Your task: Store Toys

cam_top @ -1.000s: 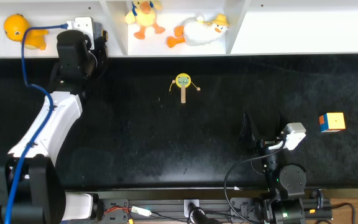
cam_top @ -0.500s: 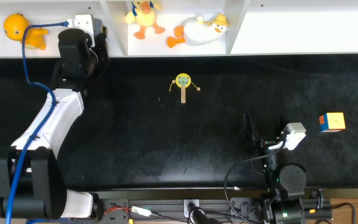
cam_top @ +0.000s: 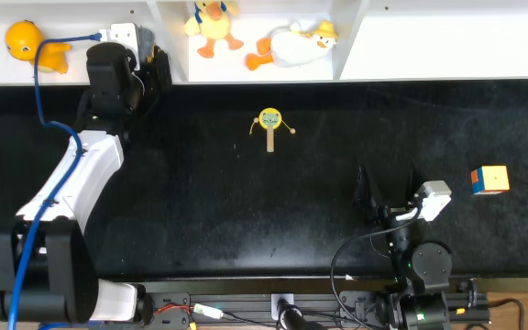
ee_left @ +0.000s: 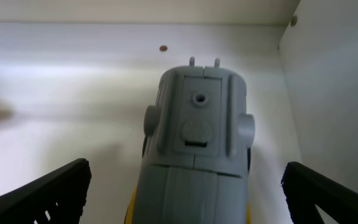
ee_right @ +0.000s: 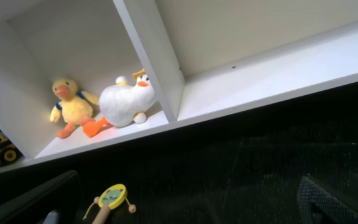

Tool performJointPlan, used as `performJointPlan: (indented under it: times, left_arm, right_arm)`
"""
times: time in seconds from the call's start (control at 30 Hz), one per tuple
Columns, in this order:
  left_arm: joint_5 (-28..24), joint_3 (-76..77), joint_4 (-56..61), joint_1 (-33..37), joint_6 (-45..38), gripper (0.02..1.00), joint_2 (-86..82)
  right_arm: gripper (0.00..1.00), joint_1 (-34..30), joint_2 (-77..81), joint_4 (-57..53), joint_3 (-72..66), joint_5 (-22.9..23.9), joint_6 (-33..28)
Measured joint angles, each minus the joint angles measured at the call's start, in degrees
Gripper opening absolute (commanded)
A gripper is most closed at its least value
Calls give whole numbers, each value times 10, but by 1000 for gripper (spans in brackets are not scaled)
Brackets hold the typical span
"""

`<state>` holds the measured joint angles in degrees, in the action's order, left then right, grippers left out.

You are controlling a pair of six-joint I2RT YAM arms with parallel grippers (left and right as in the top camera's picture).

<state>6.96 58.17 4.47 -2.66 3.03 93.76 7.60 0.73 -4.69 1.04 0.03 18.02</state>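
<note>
Once the left gripper (ee_left: 186,168) was nudged shelfward, the grey toy (ee_left: 197,124) was left free between parted jaws (1 seemingly stored); those of the right gripper (ee_right: 188,186) were parted too.

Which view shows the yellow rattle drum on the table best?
The top view: the rattle drum lies whole and unobstructed on the black table. The right wrist view catches it obliquely, near the picture's edge. The left wrist view faces the shelf.
</note>
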Motion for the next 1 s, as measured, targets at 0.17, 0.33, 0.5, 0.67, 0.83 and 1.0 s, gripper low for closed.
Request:
performJointPlan:
  times: [0.17, 0.33, 0.5, 0.67, 0.83, 1.0]
  left_arm:
    - [4, 0, -42, 0, 0, 1000, -27]
    - [6, 2, -111, 0, 0, 1000, -105]
    - [9, 5, -232, 0, 0, 998, -188]
    - [13, 7, -382, 0, 19, 998, -249]
    - [6, 7, -496, 0, 35, 998, -307]
    - [-3, 7, -586, 0, 43, 998, -395]
  right_arm:
    - [996, 0, 0, 0, 0, 0, 0]
    - [996, 0, 0, 0, 0, 0, 0]
    - [996, 0, 0, 0, 0, 0, 0]
    - [996, 0, 0, 0, 0, 0, 0]
    - [996, 0, 0, 0, 0, 0, 0]
    - [996, 0, 0, 0, 0, 0, 0]
